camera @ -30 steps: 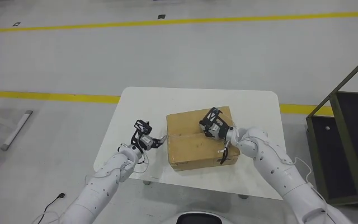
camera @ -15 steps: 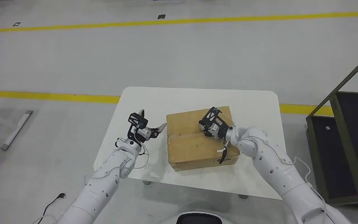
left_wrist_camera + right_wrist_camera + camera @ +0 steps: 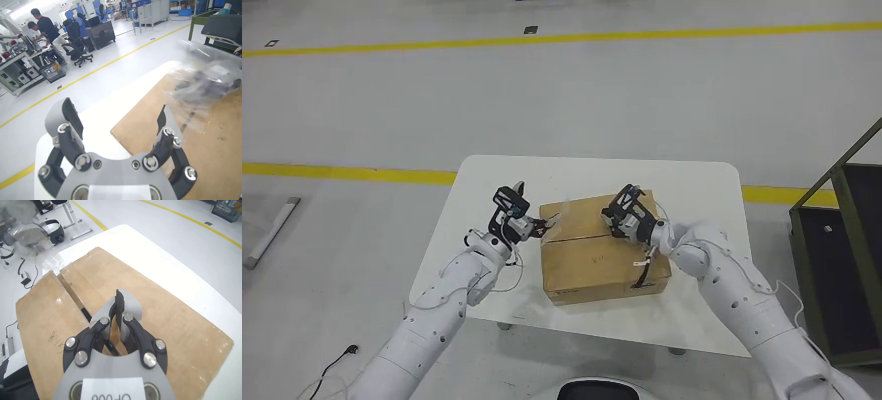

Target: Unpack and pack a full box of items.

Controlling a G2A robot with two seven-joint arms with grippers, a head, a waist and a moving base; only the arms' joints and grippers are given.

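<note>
As the top view shows: box (image 3: pixel 592 262) mid-tabletop (image 3: pixel 682 185); left claw (image 3: pixel 534 230) has swung from left of the box to its far-left corner; right claw (image 3: pixel 614 228) stays over the lid seam.
Left wrist view: left claw (image 3: pixel 117 111) spread wide, empty, at a box (image 3: pixel 208 151) corner.
Right wrist view: right claw (image 3: pixel 118 302) nearly closed, gripping nothing, above the box (image 3: pixel 160 306) seam.

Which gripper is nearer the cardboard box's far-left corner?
Left. The left gripper, jaws open, is at that corner; the right gripper, jaws shut, sits over the flap seam further along the box.
</note>
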